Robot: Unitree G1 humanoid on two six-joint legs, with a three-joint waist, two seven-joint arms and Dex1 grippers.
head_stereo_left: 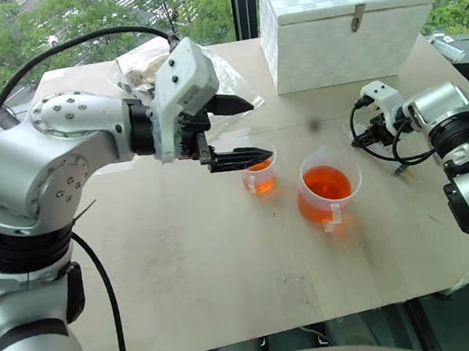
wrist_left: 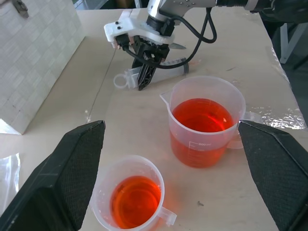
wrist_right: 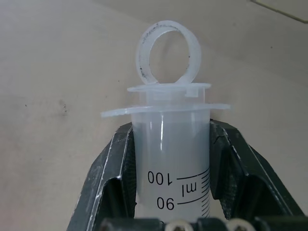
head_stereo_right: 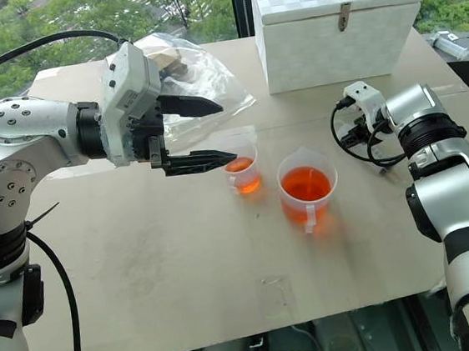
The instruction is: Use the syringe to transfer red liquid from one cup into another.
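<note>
The syringe lies on the table at the right, and my right gripper is shut on its clear barrel just below the flange and ring-topped plunger. From the left wrist view the syringe lies flat behind the cups. The wide beaker holds red liquid about halfway up. To its left stands the smaller cup, with a little red liquid in it too. My left gripper hangs open above the small cup, pointing to the right, with nothing between its fingers.
A white box with a latch stands at the back of the table. A crumpled clear plastic bag lies at the back, behind my left hand. A window lies beyond the far edge.
</note>
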